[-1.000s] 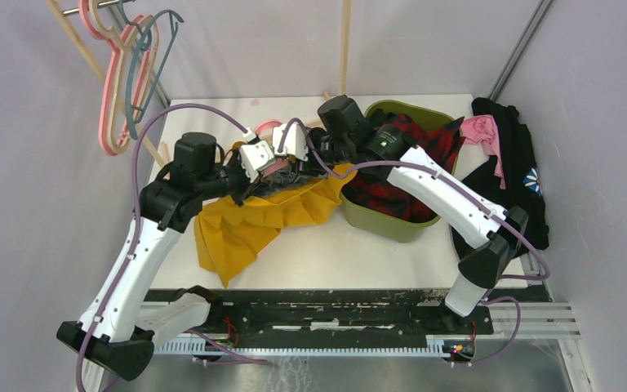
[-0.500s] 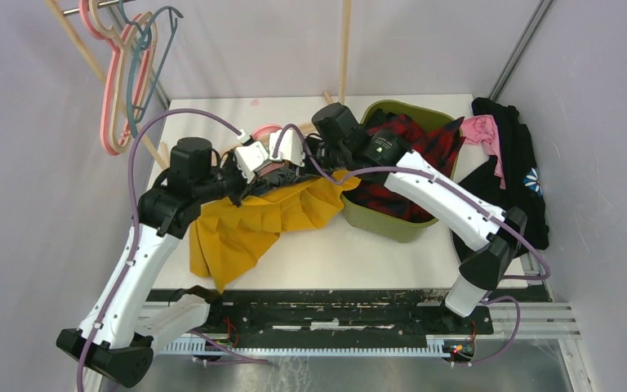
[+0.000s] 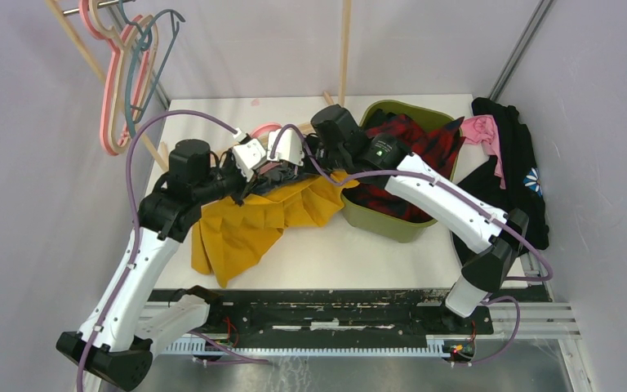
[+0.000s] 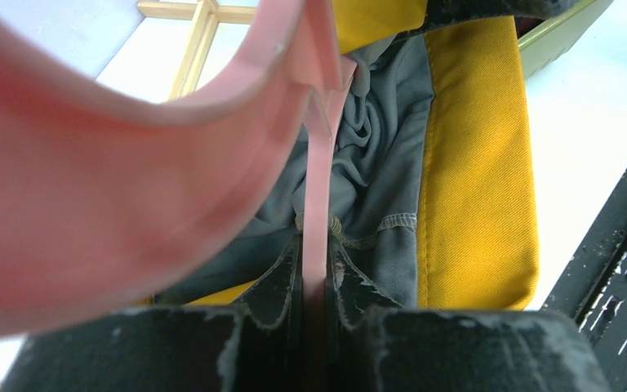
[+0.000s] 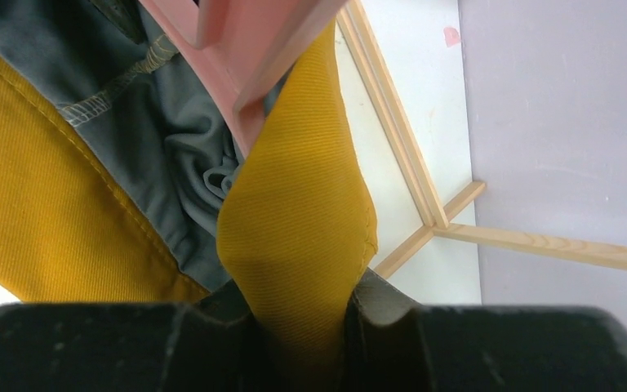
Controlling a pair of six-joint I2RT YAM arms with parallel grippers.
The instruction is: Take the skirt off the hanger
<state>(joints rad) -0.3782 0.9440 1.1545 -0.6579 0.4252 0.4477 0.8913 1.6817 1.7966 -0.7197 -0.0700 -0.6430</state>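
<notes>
Note the change at the right gripper (image 5: 298, 314): a second ago its jaws were wider. They are now pinched on a fold of the yellow skirt (image 3: 249, 220), and the right wrist view shows that fold filling the gap between the fingers; treat this as a grip on cloth, not on plastic. The left gripper (image 4: 314, 298) is unchanged; its jaws are closed narrow on a thin bar of the pink hanger (image 4: 122, 155), which rises from between the fingers in the left wrist view.

Over the same interval both wrists have shifted slightly toward the left of the table (image 3: 351, 245), and the skirt has trailed with them. Its free end lies spread on the surface toward the near edge; its right side reaches the green bin (image 3: 388, 224); its grey-lined waist is raised at the two grippers and still sits around the hanger.

Read this as the end of the grasping step; each arm now holds one of the two parts that must separate, and the removal itself is not yet done. Expect the next move to call for drawing the cloth off the hanger arm; watch for the waist snagging on the hanger's notch.
</notes>
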